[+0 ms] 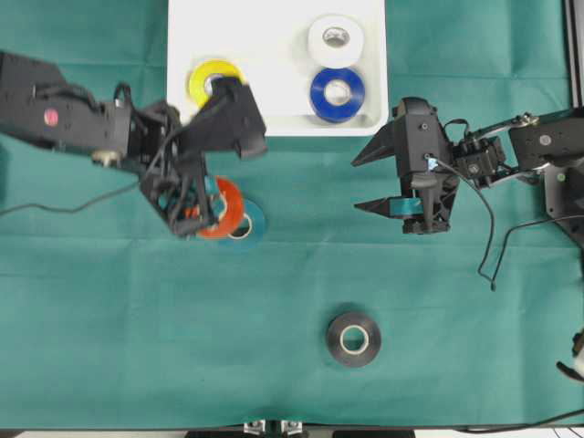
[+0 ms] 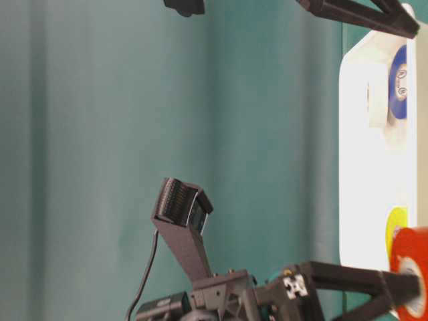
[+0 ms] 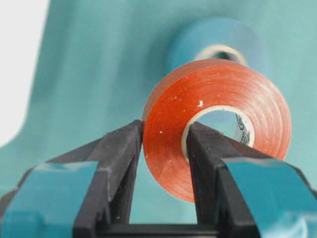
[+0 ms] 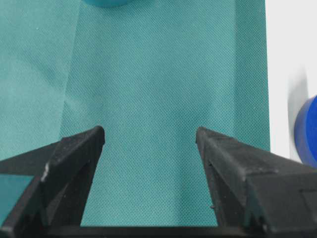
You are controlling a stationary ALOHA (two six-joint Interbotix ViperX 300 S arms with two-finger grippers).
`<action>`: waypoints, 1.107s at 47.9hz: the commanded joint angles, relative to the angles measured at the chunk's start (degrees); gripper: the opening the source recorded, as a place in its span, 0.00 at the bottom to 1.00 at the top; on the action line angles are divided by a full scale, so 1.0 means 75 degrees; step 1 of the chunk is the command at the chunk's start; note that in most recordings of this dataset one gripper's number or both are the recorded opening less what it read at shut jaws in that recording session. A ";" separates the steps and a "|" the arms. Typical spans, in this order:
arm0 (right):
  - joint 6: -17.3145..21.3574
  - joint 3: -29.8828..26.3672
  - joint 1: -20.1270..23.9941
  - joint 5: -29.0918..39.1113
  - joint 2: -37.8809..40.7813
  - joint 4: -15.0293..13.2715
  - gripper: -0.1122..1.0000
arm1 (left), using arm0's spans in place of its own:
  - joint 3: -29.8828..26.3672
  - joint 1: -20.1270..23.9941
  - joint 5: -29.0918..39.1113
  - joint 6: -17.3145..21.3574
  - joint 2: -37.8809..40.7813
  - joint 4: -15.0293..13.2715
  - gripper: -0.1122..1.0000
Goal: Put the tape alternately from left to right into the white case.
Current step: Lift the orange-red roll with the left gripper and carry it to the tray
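My left gripper is shut on the red-orange tape, one finger outside its wall and one inside the core. The roll hangs over the green cloth, just above the teal-green tape, which shows blurred behind it. In the white case lie the yellow tape at the left and the white tape and blue tape at the right. A black tape lies on the cloth near the front. My right gripper stands open and empty beside the case's right corner.
Green cloth covers the whole table. The case's near rim runs just beyond both grippers. A black cable trails from the right arm. In the right wrist view the case edge and the blue roll sit at the right.
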 commanded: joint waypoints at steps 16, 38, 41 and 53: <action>0.0012 -0.0047 0.0023 -0.0070 -0.0047 0.0094 0.81 | -0.0059 0.1441 -0.0305 0.1559 -0.0234 0.0000 0.08; 0.0270 -0.0047 0.0023 -0.0070 -0.0047 0.0199 0.81 | 0.0141 0.3152 -0.1371 0.3082 -0.0059 0.0000 0.08; 0.0340 -0.0047 0.0023 -0.0070 -0.0047 0.0199 0.81 | 0.0129 0.3387 -0.1512 0.3281 0.0023 0.0000 0.08; 0.0422 -0.0059 0.0012 -0.0070 -0.0047 0.0199 0.81 | 0.0094 0.3914 -0.2086 0.3855 0.0328 -0.0012 0.08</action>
